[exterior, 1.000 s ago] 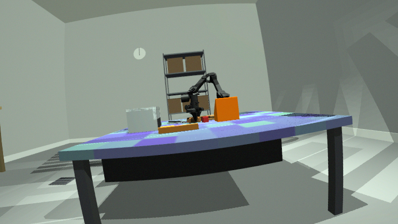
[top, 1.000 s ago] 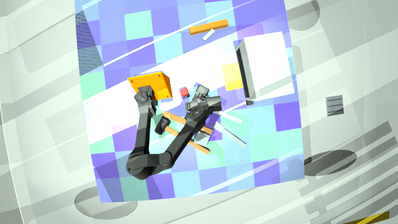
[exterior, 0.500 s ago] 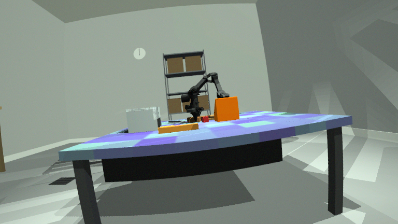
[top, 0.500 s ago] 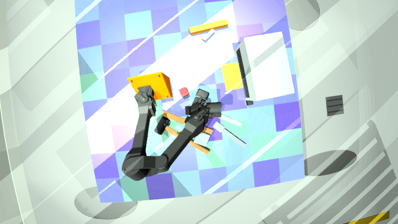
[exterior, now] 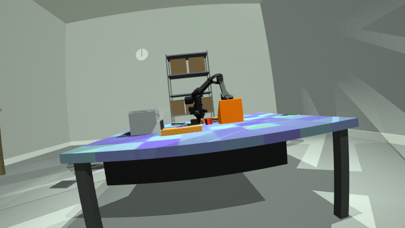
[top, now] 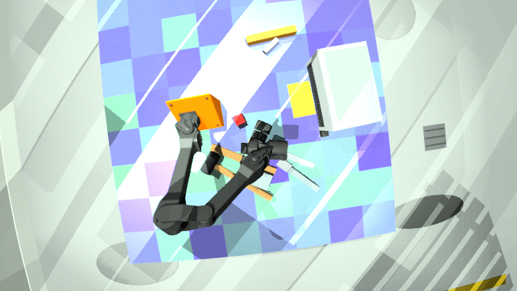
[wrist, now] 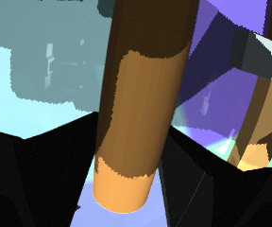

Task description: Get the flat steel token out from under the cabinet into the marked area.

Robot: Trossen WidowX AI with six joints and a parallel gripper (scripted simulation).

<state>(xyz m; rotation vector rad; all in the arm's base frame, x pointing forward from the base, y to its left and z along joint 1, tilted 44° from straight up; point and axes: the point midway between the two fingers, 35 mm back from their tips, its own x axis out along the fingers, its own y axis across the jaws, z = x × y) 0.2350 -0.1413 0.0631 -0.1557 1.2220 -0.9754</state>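
Note:
My gripper (wrist: pixel 129 125) (exterior: pixel 199 121) is shut on the round wooden handle (wrist: pixel 138 113) of a tool; its rounded end shows below the fingers in the wrist view. In the top view the hand hides this handle, and the tool's pale straight shaft (top: pixel 303 160) sticks out towards the lower right. Whether the tool touches the table I cannot tell. The white cabinet (top: pixel 349 85) (exterior: pixel 143 122) stands at the right, its dark vent slots (top: pixel 315 97) facing left. The yellow marked area (top: pixel 300 100) lies in front of them. I cannot make out the token.
A red cube (top: pixel 239 120) (exterior: pixel 208 121) stands near the hand. Wooden sticks (top: pixel 226 151), a black piece (top: pixel 211 162) and a grey tool (top: pixel 301 176) lie around and below it. An orange block (top: pixel 200 108) (exterior: pixel 231 111) is under the arm's base. A yellow bar (top: pixel 271 35) and white block (top: pixel 270 46) lie farther off.

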